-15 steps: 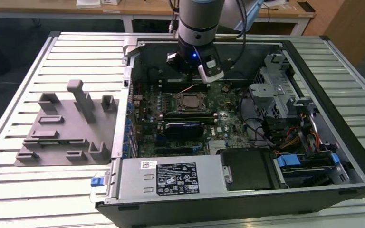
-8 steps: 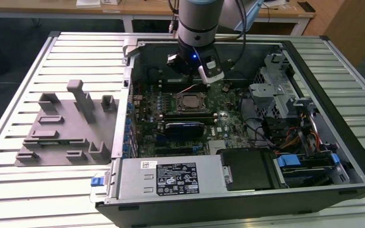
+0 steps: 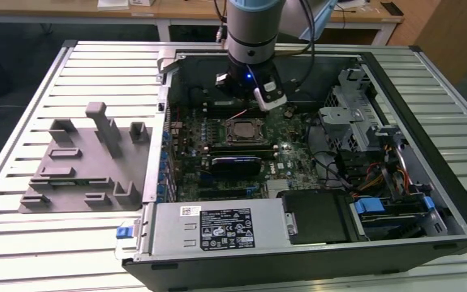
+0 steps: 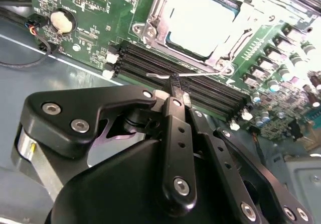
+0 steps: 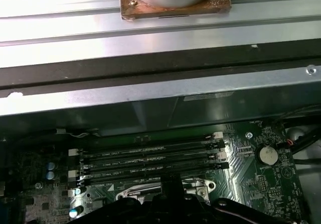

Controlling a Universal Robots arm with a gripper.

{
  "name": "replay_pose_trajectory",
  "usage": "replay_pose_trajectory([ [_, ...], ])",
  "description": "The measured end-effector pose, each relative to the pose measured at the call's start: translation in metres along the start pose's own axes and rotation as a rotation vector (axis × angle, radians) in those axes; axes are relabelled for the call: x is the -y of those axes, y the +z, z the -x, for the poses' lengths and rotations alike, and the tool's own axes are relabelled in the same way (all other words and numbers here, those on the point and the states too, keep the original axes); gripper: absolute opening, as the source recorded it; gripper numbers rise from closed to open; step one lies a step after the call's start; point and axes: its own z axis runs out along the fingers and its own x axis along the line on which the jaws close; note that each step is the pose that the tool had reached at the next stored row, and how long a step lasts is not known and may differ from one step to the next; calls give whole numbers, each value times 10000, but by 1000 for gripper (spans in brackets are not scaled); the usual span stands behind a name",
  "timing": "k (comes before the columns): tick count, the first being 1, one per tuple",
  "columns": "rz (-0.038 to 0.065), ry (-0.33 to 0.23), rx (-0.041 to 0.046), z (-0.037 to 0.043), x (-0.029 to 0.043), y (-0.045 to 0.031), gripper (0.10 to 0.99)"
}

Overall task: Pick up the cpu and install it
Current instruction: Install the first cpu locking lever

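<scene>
Exterior view: end effector [image 3: 259, 97] hangs inside the open PC case [image 3: 428, 121] on the bench [image 3: 22, 91], just behind the cpu [image 3: 242, 129], which sits in the motherboard socket; grey fixture tray [image 3: 79, 161] lies well apart.

Second wrist view: cpu [image 4: 203, 20] looks seated, thin socket lever [image 4: 185, 74] just beside the fingertips [image 4: 174, 83], which appear closed on nothing. Judgement: work the lever gently, clear of the memory slots [image 4: 165, 66].

First wrist view: memory slots [image 5: 150, 156], coin battery [image 5: 267, 154], case wall close by.

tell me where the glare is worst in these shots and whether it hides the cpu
In the second wrist view the cpu is blown out white, its top plate featureless; in the first wrist view the table slats glare brightly; the exterior view is evenly lit.
</scene>
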Motion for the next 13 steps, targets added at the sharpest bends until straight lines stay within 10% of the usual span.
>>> replay_pose_trajectory([
  [13, 47, -43, 521, -12, 30, 99, 106],
])
